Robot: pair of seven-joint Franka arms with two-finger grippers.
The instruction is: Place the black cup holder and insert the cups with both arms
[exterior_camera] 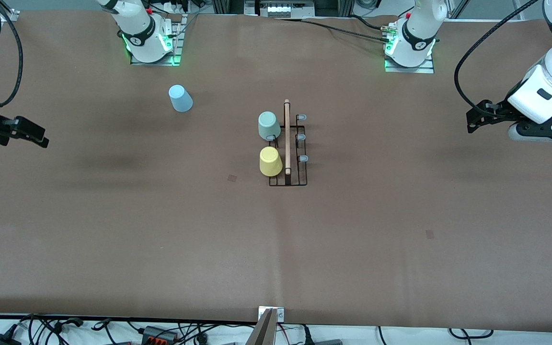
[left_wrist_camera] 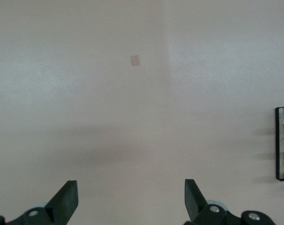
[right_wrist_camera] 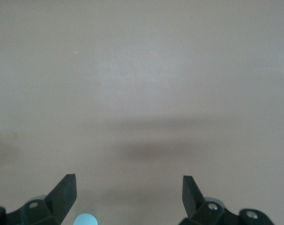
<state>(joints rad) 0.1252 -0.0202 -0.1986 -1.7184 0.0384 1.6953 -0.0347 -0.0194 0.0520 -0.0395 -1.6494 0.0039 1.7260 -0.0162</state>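
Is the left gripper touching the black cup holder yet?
Apart. In the front view the left gripper hangs open over bare table toward the left arm's end, a wide stretch of table between it and the black cup holder.

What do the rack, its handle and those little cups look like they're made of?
The rack looks like thin black-coated metal wire, going by its slim straight lines. Its handle seems to be a pale wooden rod, light tan and matte. The yellow cup, green cup and blue cup look like matte plastic with smooth, even pastel colour, though glazed ceramic can't be ruled out.
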